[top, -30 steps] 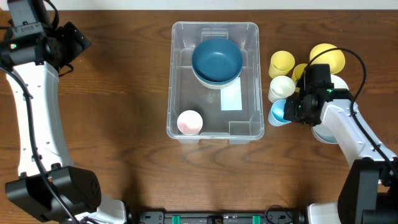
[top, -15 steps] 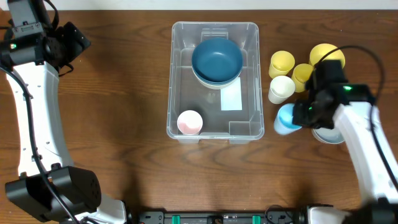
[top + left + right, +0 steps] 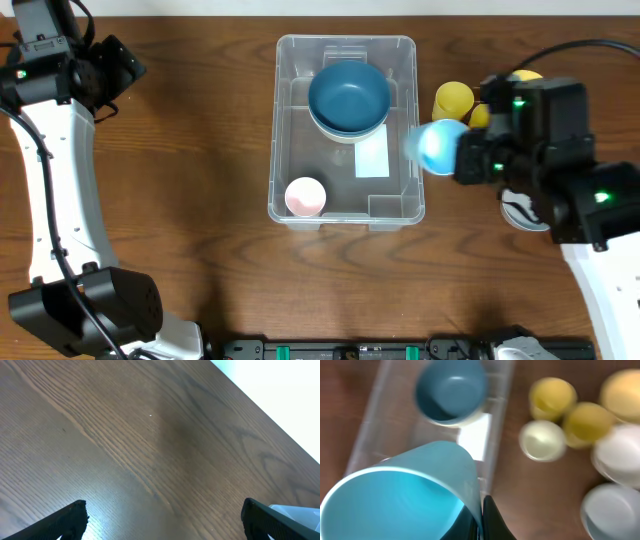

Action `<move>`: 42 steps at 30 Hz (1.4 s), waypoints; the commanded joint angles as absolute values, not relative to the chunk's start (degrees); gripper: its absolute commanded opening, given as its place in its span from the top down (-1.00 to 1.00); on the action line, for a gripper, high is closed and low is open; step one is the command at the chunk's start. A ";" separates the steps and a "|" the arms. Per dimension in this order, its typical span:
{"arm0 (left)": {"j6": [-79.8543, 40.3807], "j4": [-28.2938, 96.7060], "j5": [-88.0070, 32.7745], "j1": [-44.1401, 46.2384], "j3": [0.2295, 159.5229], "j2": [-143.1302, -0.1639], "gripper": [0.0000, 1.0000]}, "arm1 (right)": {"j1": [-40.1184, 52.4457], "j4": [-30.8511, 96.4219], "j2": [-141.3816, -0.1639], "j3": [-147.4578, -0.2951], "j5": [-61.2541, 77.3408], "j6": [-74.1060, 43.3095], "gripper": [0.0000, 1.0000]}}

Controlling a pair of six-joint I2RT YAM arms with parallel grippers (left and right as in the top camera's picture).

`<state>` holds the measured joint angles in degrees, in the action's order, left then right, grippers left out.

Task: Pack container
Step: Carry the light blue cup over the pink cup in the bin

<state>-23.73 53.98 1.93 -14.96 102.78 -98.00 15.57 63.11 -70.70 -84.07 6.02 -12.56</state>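
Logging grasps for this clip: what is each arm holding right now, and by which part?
The right gripper holds the light blue cup, pinching its side wall at the rim. The left gripper holds nothing.

A dark-brown, wood-grained surface (image 3: 200,150) carries a clear container (image 3: 282,120) with a white label (image 3: 372,158) on its floor. Inside it are a deep teal-blue bowl (image 3: 348,95) by the far wall and a white cup with a pink interior (image 3: 305,196) at the front-left corner. A light-blue cup (image 3: 437,146) blurs at the container's right rim, beside yellow cups (image 3: 453,98), a cream cup (image 3: 542,440) and white bowls (image 3: 620,452).
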 commanded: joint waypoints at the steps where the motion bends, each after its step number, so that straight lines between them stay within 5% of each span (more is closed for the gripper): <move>1: -23.16 54.19 2.63 -15.20 103.35 -98.10 -0.96 | 21.61 60.20 -72.69 -85.17 6.70 -12.16 0.97; 20: -23.16 54.19 2.63 -15.20 103.35 -98.10 -0.96 | 40.84 48.29 -94.56 -85.17 7.01 -11.92 0.97; 42: -23.16 54.19 2.63 -15.20 103.35 -98.10 -0.96 | 42.54 48.97 -97.62 -85.08 4.49 -11.94 0.97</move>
